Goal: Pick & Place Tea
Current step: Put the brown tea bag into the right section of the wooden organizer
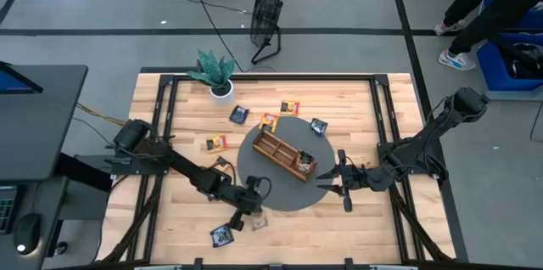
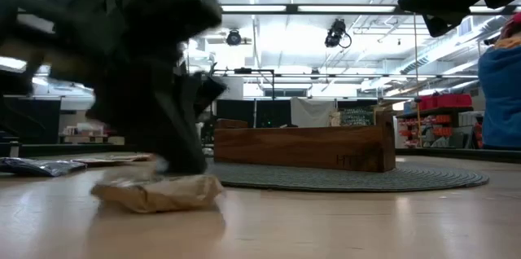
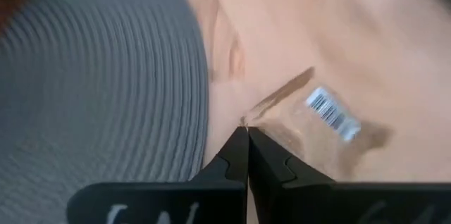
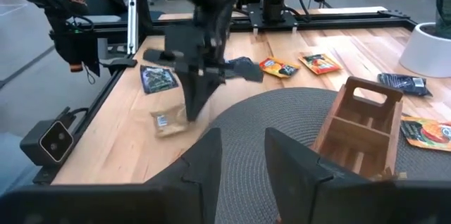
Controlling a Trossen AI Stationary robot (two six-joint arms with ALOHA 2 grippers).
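The left tool (image 1: 252, 216) is down on the desk (image 1: 356, 223) at about 6 o'clock of the round mat (image 1: 280, 198), its fingers pressed together on the edge of a beige sachet (image 3: 320, 129) lying just off the mat. Only a thin corner seems caught. To do this well, I would lift slowly and straight, watch that the sachet comes along, then carry it toward the tray (image 1: 284, 154) on the mat. The right tool (image 1: 342, 181) waits spread at the mat's 3 o'clock. Other sachets lie scattered from 7 to 1 o'clock.
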